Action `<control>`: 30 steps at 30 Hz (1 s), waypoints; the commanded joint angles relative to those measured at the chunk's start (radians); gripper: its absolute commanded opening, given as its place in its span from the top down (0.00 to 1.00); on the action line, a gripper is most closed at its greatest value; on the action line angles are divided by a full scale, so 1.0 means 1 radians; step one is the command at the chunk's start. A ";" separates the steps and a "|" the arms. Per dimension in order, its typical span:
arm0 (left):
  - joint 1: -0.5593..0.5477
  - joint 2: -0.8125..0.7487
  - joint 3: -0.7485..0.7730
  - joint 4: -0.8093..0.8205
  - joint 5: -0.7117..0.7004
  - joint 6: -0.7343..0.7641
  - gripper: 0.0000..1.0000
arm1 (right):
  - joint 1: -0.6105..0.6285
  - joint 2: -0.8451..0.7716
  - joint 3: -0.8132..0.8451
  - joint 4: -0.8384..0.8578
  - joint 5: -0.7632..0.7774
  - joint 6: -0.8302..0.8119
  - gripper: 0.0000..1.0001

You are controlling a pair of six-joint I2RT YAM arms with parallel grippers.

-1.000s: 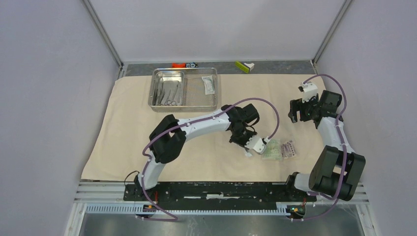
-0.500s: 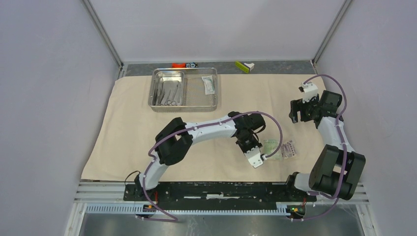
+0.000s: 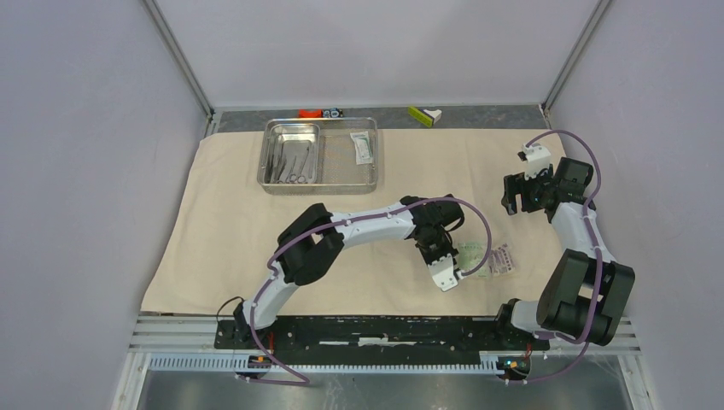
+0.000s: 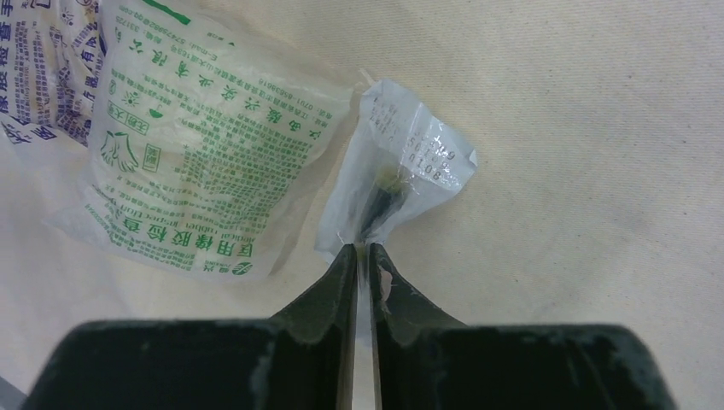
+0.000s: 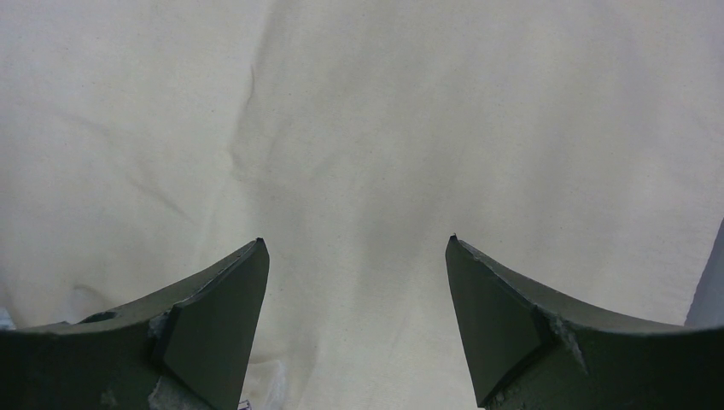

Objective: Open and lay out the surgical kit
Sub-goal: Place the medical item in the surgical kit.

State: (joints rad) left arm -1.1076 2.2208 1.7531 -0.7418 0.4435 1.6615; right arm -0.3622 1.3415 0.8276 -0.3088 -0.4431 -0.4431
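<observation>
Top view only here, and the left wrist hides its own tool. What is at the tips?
Observer: A small clear packet. Its near edge reaches the tips of the left tool, which are almost together. Pinched or not, I cannot tell.
Operator: Anything beside it?
Observer: A green-printed packet, lying close beside it on the beige cloth.
Operator: And the right tool?
Observer: Wide open, with only bare cloth between its fingers.
</observation>
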 commanded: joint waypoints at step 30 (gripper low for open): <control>0.169 -0.193 0.015 0.091 -0.101 -0.537 0.27 | -0.004 0.008 0.001 0.009 -0.023 -0.009 0.16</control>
State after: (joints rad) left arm -1.0172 2.1231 1.7531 -0.7319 0.3698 1.4204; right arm -0.3622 1.3514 0.8276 -0.3092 -0.4442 -0.4438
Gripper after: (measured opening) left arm 0.694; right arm 0.834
